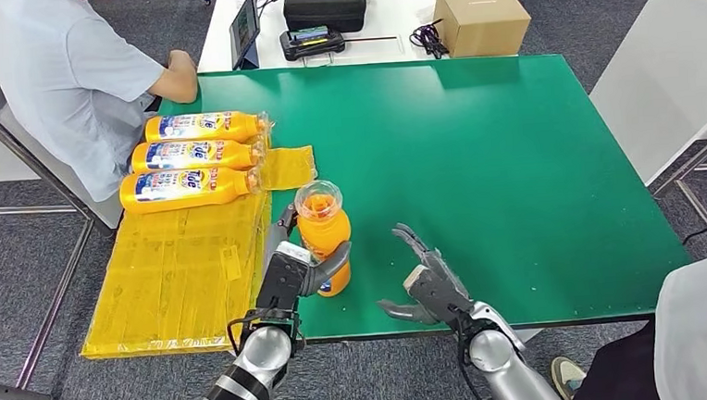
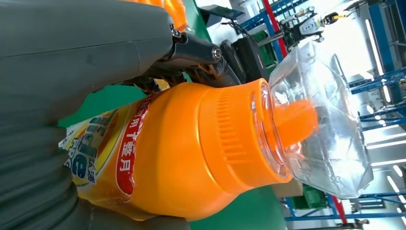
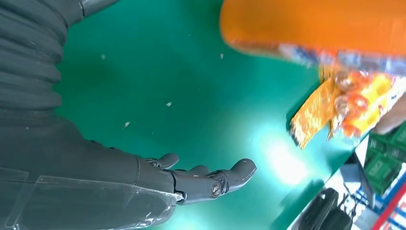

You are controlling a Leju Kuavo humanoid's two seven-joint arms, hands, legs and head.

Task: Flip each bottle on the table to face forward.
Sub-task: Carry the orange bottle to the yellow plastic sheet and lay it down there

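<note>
Head view: the left robot hand [image 1: 291, 269] grasps an orange bottle [image 1: 324, 242] held upright in the air near the front edge of the green counter [image 1: 515, 172], just beside the yellow sheet [image 1: 178, 276]; its clear cap [image 1: 318, 199] points up. The right robot hand [image 1: 426, 284] hovers near the bottle, apart from it, fingers spread and holding nothing. Three more bottles [image 1: 194, 158] lie on their sides in a row at the far end of the sheet, labels up, next to a seated person [image 1: 74, 83]. In the left wrist view the label [image 2: 95, 153] sits partly under the fingers, so which face looks forward cannot be told with certainty. The step in hand appears to be reorienting this single bottle. The next move probably calls for turning it until the label faces forward, perhaps with the free hand steadying it, then setting it down without tipping.
</note>
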